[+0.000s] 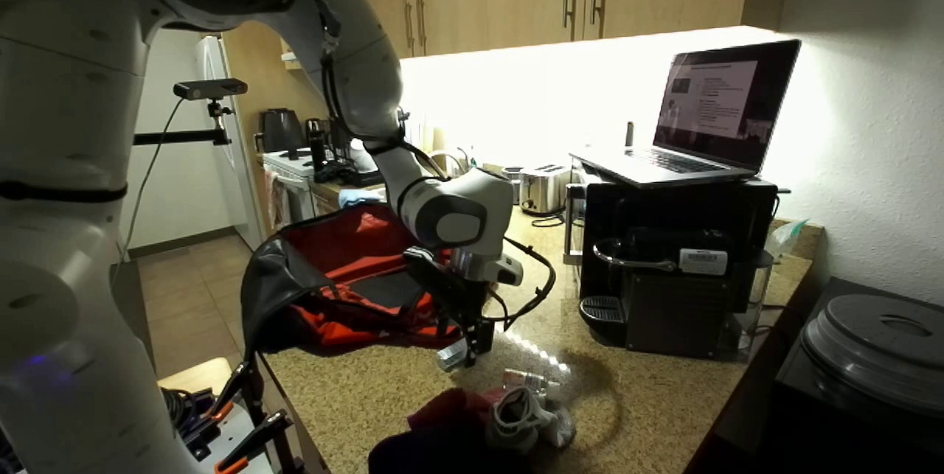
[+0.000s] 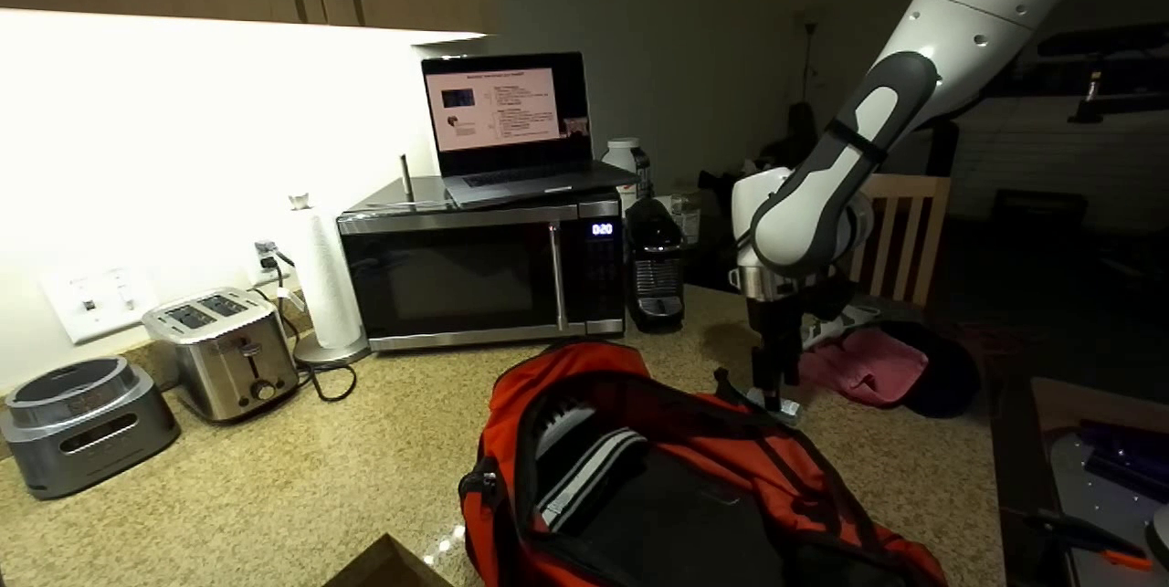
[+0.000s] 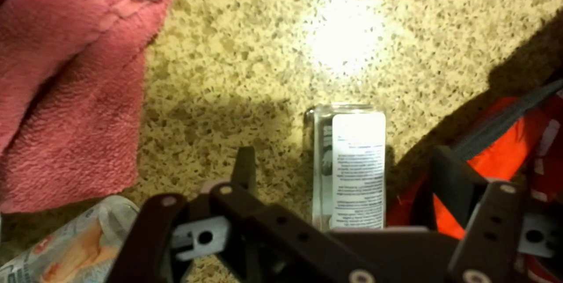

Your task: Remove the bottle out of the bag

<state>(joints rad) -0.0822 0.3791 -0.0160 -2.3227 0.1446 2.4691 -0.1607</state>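
Close company around my fingers (image 1: 481, 341) here! On one flank the red bag (image 1: 346, 242) slumps wide across the counter (image 2: 274, 496), mouth gaping, one end reaching toward the edge by the black-and-orange clamps (image 1: 262, 436). On the opposite flank it's the pink cloth (image 3: 79, 89), bunched against a dark fabric bundle (image 2: 941, 382), a grey-and-white shoe (image 1: 514, 419) right next to them and a second clear container (image 3: 74, 248) lying just beside. Well apart from all this, the microwave (image 2: 457, 286) carries an open laptop (image 2: 516, 112), the coffee machine (image 2: 658, 267) just beside, while the paper roll (image 2: 329, 286) and toaster (image 2: 224, 350) line up near the wall (image 2: 183, 158).

And there's the bottle (image 3: 352, 168)! Clear, white label up, flat on its side on the counter, outside the bag and just beside it, well in from that clamp edge. In the wrist view it lies right between my fingers, which stand wide apart with nothing in their hold: speckled counter shows down one side, a slimmer gap down the other, where one finger crowds the bag. Touching the fabric? I can't tell. Nor can I tell how low my fingertips sit beside the bottle, and one end of it hides behind my own finger joints.
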